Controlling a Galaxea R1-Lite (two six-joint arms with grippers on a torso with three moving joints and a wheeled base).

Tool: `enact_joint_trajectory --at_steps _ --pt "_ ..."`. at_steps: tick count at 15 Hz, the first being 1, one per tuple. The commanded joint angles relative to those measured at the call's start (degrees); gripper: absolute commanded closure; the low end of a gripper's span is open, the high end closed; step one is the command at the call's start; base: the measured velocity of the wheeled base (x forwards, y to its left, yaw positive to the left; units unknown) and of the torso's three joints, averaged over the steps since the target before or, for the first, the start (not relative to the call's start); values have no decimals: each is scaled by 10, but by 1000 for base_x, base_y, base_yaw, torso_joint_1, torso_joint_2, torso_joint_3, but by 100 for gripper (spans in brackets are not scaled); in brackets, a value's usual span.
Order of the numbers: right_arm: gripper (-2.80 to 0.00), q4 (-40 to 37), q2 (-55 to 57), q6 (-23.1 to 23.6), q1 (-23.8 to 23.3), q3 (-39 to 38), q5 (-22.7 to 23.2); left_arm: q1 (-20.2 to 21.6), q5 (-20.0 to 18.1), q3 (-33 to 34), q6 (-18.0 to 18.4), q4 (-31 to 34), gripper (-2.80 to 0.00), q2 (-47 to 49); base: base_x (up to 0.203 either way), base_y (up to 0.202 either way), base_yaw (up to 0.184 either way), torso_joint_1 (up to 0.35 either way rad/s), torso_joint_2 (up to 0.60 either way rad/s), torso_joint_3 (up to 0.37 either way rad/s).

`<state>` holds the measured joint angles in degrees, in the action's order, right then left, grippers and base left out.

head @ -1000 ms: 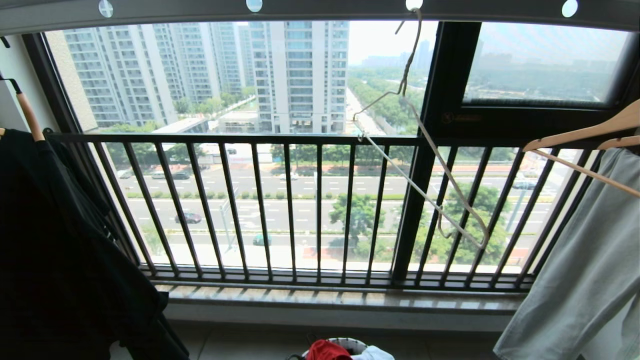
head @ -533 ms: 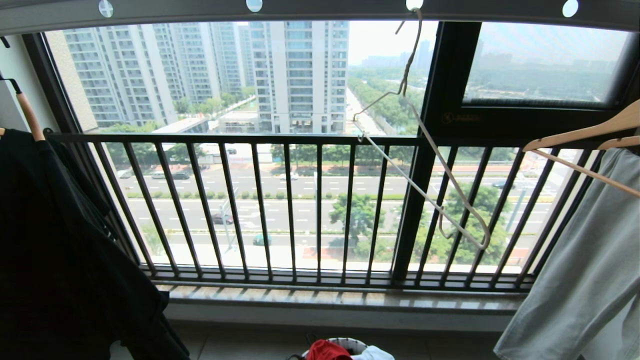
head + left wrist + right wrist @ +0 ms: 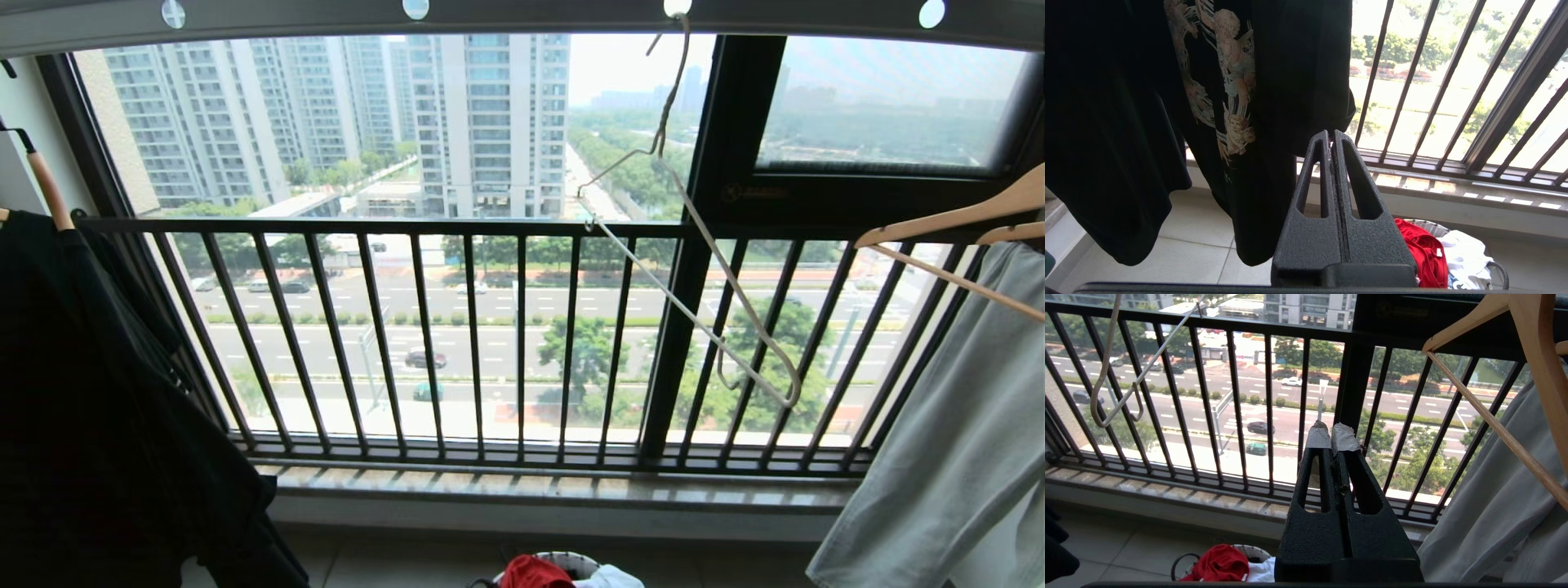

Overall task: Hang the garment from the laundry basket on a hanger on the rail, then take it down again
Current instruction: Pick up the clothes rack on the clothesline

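Start of the job: red T-shirt [image 3: 1218, 563] not yet picked, lying in the basket [image 3: 1182, 565] on the floor, below and ahead of the right pincer [image 3: 1331, 437], fingers pressed together, empty. Left pincer [image 3: 1331, 139] likewise shut, empty, beside a black T-shirt [image 3: 1167, 102]. Next: raise right pincer, open, reach for the wooden hanger. Wire hanger [image 3: 694, 245] bare on the rail [image 3: 531, 15] above; white garment [image 3: 1261, 569] alongside in the basket, wooden hanger [image 3: 1494, 375] close by the right pincer.
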<state>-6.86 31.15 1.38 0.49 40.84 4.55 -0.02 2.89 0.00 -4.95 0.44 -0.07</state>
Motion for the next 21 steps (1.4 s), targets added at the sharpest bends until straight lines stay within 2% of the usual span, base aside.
enact_joint_trajectory --at_steps 1,3,7,9,12,13,17,18,21 --pt "0 -1 101 -3 4 44 20 0 1 0 -1 0 0 1 0 0 0 0 0 0" --pt "0 -32 143 -19 38 116 35 0 0 0 -1 0 0 1 0 0 0 0 0 0" --pt "0 -182 222 -106 181 297 45 0 1 0 -1 0 0 1 0 0 0 0 0 0" --pt "0 -218 264 -124 232 335 46 0 1 0 -1 0 0 1 0 0 0 0 0 0" --pt "0 -225 300 -126 297 351 42 0 1 0 -1 0 0 1 0 0 0 0 0 0" --pt "0 -225 314 -127 316 361 33 0 1 0 -1 0 0 1 0 0 0 0 0 0" --pt "0 -225 364 -147 398 396 -64 0 1 0 -1 0 0 1 0 0 0 0 0 0" --pt "-280 -226 377 -147 422 409 -86 0 0 0 -1 0 0 1 0 0 0 0 0 0" --pt "-280 -250 441 -147 462 461 -147 -1 1 0 -1 0 0 1 0 0 0 0 0 0"
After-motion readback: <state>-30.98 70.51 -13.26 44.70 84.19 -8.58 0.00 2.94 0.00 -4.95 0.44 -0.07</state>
